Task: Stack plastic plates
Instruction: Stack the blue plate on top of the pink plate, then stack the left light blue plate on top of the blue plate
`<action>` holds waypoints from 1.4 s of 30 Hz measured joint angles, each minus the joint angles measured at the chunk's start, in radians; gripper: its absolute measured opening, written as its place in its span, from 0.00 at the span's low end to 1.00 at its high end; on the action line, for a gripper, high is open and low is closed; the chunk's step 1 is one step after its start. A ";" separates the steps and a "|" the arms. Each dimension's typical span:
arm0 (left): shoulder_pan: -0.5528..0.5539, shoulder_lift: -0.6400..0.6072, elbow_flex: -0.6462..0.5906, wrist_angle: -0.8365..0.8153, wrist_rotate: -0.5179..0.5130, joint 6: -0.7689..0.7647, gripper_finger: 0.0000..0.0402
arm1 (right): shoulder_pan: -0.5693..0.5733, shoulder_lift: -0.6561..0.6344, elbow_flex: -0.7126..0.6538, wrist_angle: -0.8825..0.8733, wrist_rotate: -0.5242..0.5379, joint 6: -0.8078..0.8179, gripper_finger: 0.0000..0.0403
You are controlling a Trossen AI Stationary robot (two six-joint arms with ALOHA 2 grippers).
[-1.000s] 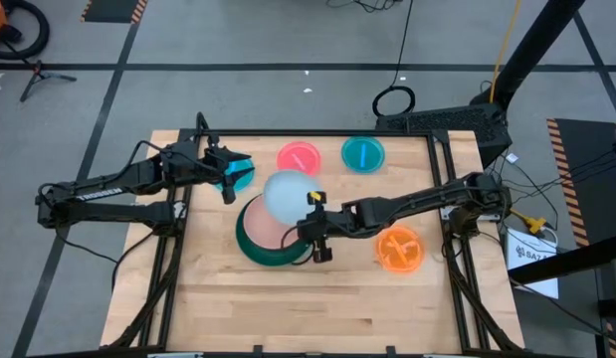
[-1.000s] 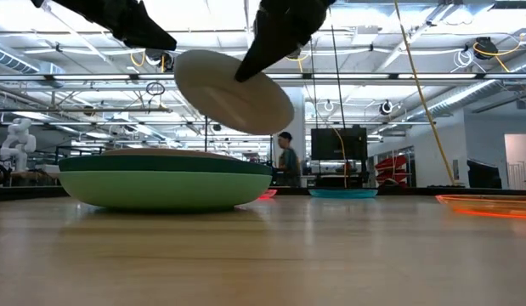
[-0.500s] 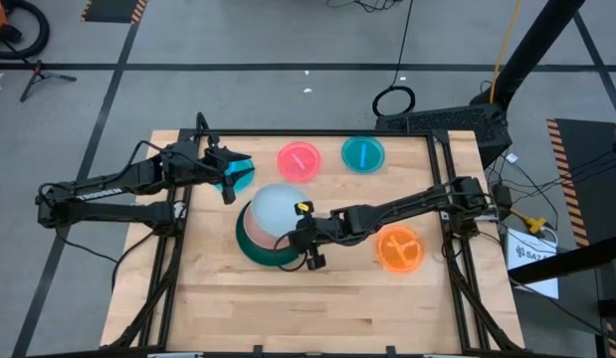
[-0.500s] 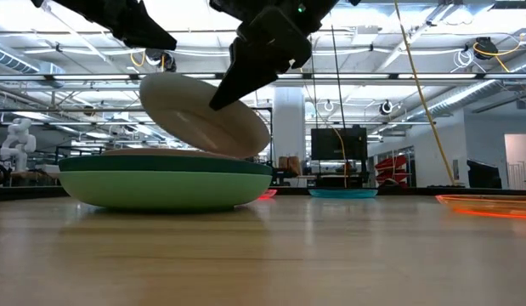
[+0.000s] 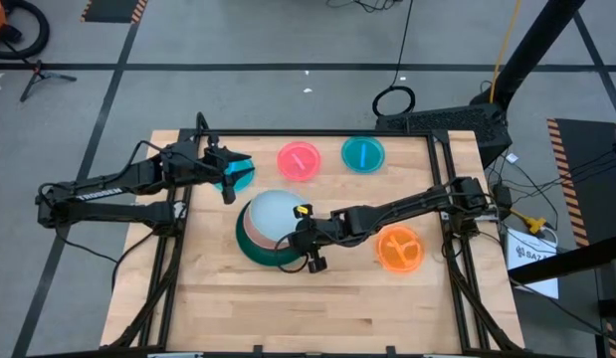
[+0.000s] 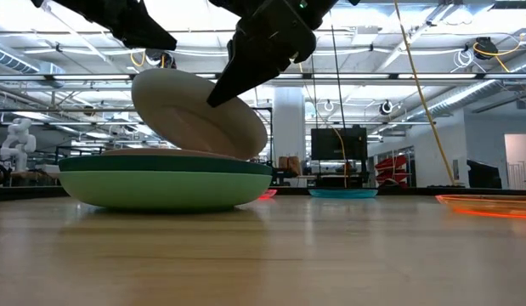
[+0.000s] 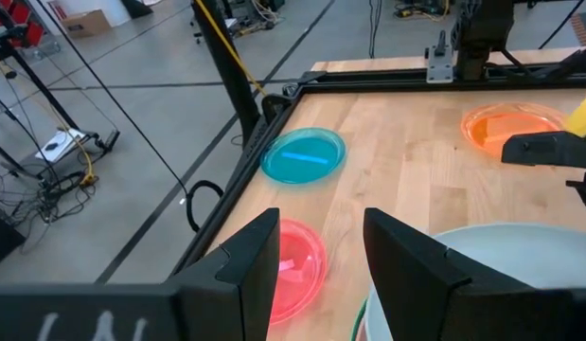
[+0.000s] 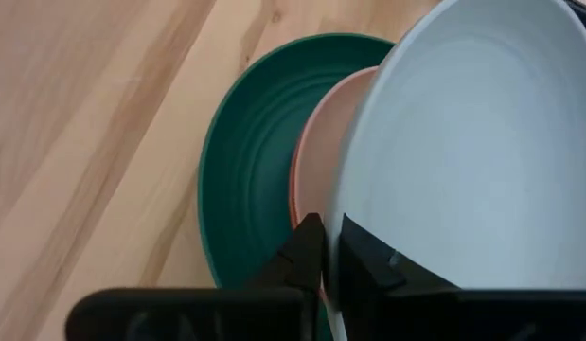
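Observation:
My right gripper (image 5: 306, 242) is shut on a pale blue medium plate (image 5: 271, 211), which hangs tilted over the stack. The stack has a dark green large plate (image 8: 245, 161) on a light green one (image 6: 161, 189), with a pale pink plate (image 8: 321, 156) lying in it. The hot pink (image 5: 299, 159), two cyan (image 5: 362, 154) and orange (image 5: 399, 249) small plates lie flat on the table. My left gripper (image 7: 321, 256) is open and hovers left of the stack, near the far edge. No red-orange plate shows. My right gripper pinches the pale blue plate's rim (image 8: 342, 260) on the side toward the table's right, one finger on each face. It comes slanting down from the right. The plate is tilted, its held side high (image 6: 213, 100). Whether its low edge (image 6: 246, 153) touches the stack, I cannot tell.
The wooden table (image 5: 228, 308) has bare room along its near side and left of the stack. The four small plates lie toward the far and right sides. A dark metal frame (image 5: 442, 149) borders the table's right edge.
My right gripper has moved down and toward the table's left and near side, carrying the pale blue plate from beside the stack's far-right side to over its middle. The plate has come lower and now hangs close above the pale pink plate.

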State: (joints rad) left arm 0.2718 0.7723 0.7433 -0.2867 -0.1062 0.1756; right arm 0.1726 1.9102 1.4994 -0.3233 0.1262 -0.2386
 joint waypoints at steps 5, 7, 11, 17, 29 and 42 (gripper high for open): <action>-0.001 0.000 0.000 -0.001 0.000 -0.040 0.40 | 0.000 0.000 0.000 0.000 -0.001 -0.017 0.04; -0.001 0.000 0.000 -0.010 0.000 -0.060 0.40 | 0.000 0.000 0.000 -0.001 -0.001 -0.025 0.04; -0.005 0.000 0.000 -0.042 0.000 -0.099 0.40 | 0.000 0.000 0.000 -0.001 -0.001 -0.044 0.06; -0.037 0.000 0.000 -0.082 0.000 -0.165 0.40 | 0.000 -0.001 0.000 -0.001 0.000 -0.046 0.20; -0.132 0.000 0.000 -0.125 0.000 -0.279 0.40 | -0.002 -0.005 0.000 -0.085 0.005 -0.043 0.39; -0.184 0.119 0.000 -0.138 -0.088 -0.403 0.40 | -0.039 -0.093 -0.023 -0.350 0.081 0.046 0.33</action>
State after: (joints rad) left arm 0.0874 0.8914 0.7429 -0.4249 -0.1938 -0.2276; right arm 0.1338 1.8172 1.4762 -0.6730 0.2077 -0.1925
